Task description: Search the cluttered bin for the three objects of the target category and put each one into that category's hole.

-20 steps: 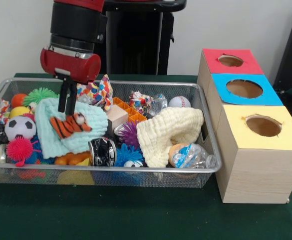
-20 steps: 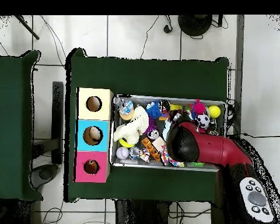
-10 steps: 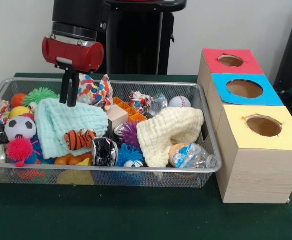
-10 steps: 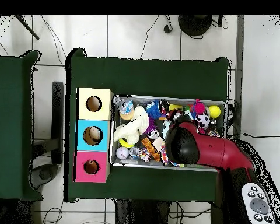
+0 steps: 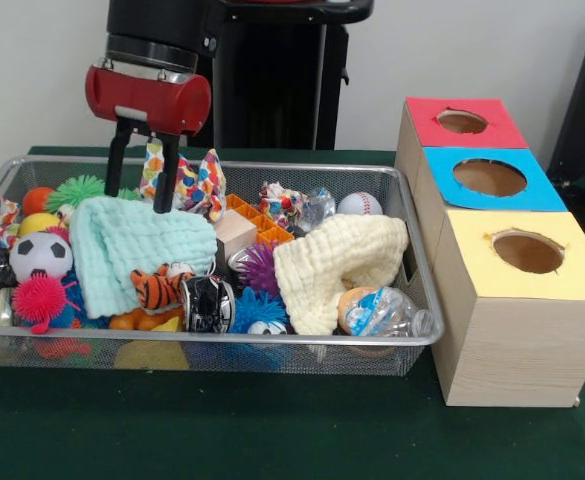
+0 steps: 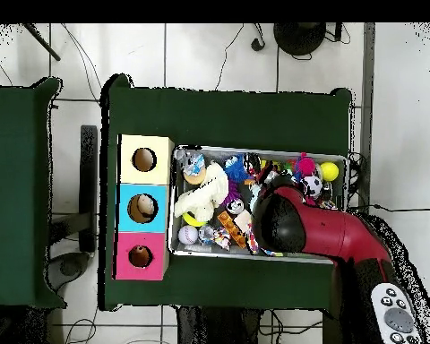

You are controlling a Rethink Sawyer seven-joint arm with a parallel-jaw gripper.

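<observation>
The wire mesh basket (image 5: 302, 168) is full of toys. The orange tiger plush (image 5: 162, 287) lies at the front edge of a mint cloth (image 5: 132, 240), against a black crumpled can. My gripper (image 5: 137, 200) hangs open and empty above the back of that cloth, well above the tiger, with its fingers (image 5: 165, 185) spread. The red-surrounded hole (image 5: 462, 121) tops the far box on the right. It also shows in the overhead view (image 6: 141, 256). There the arm (image 6: 290, 222) hides the gripper but not the tiger. No tan-brown or purple plush shows.
A cream cloth (image 5: 337, 262), a soccer ball (image 5: 40, 255), a baseball (image 5: 359, 204), spiky balls (image 5: 39, 298) and a patterned bow (image 5: 197, 180) crowd the basket. The blue-surrounded hole (image 5: 490, 177) and the yellow-surrounded hole (image 5: 528, 251) lie in front of the red one.
The gripper rose away from the tiger, shifted slightly right and opened. The tiger slid down the mint cloth toward the basket's front.
</observation>
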